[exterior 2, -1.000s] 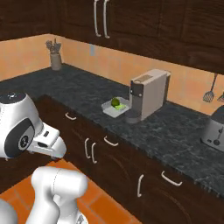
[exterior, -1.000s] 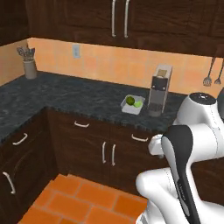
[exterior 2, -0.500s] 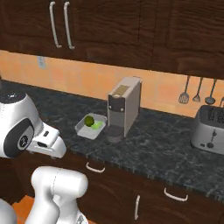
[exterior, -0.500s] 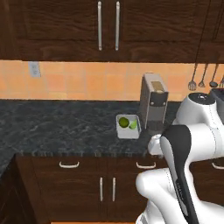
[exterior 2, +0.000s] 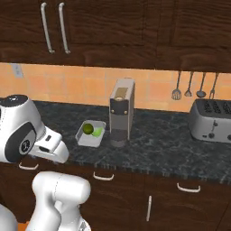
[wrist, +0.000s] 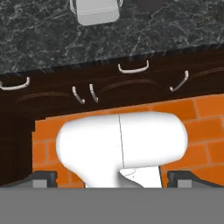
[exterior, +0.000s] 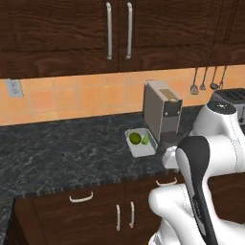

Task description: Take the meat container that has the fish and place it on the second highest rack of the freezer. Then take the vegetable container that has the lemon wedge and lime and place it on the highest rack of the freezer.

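Note:
The vegetable container (exterior: 140,142), a shallow white tray holding a green lime (exterior: 135,138) and a pale green lemon wedge (exterior: 145,139), sits on the dark stone counter (exterior: 72,153) just left of the coffee machine. In the right base view the vegetable container (exterior 2: 90,133) lies left of the machine too. The hand view has its near rim (wrist: 95,12) at the top edge. My gripper (wrist: 116,178) hangs low in front of the base cabinets, well short of the container, open with nothing between its fingertips (wrist: 43,177). The meat container with the fish and the freezer are out of view.
A grey coffee machine (exterior: 162,112) stands right beside the container. A toaster (exterior 2: 212,119) sits further right, with utensils (exterior 2: 189,85) hanging on the wall above it. Dark cabinet doors and drawers (wrist: 87,94) run under the counter, over an orange tiled floor (wrist: 46,129).
The whole picture has shifted: the base has driven along and turned toward the counter, so the container and coffee machine now face me. The arm keeps its folded pose and the gripper stays open.

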